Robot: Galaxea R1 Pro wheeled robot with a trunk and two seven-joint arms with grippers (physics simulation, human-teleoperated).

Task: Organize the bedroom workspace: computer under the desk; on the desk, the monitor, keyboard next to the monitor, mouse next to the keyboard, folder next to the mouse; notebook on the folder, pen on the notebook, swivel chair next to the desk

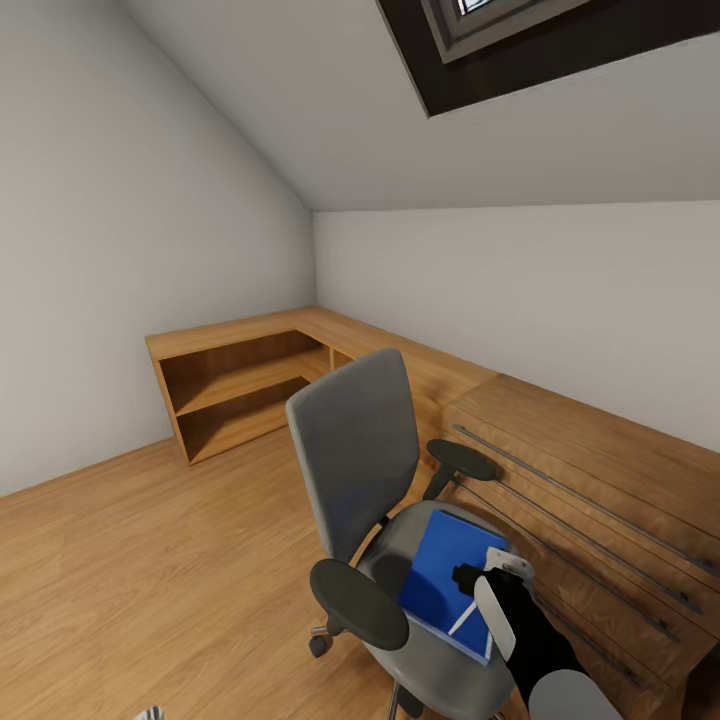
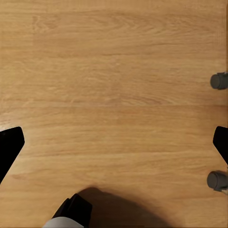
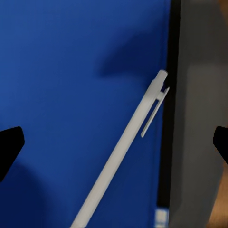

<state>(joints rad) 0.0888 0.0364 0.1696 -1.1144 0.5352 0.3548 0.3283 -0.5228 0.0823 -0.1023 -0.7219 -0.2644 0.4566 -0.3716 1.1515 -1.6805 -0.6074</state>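
While hovering over swivel chair [image 1: 380, 480] seat, right gripper [image 3: 114, 142] jaws spread wide, gripping nothing; white pen [image 3: 124, 152] lying diagonally on blue folder [image 3: 71, 95] between the jaws, clip end at folder's edge. Left gripper [image 2: 114, 142] jaws also spread, over wood floor [image 2: 114, 71], castors [image 2: 217, 179] beside one jaw.

Right gripper [image 1: 478, 580] and its arm cover part of the folder [image 1: 440, 565] and most of the pen [image 1: 464, 621] on the swivel chair [image 1: 370, 480]. Chair base cut by head view's lower edge. In right wrist view, pen [image 3: 123, 147] lower end cut off; fingertips [image 3: 9, 147] barely in frame. Skylight [image 1: 500, 20] cropped above the chair.
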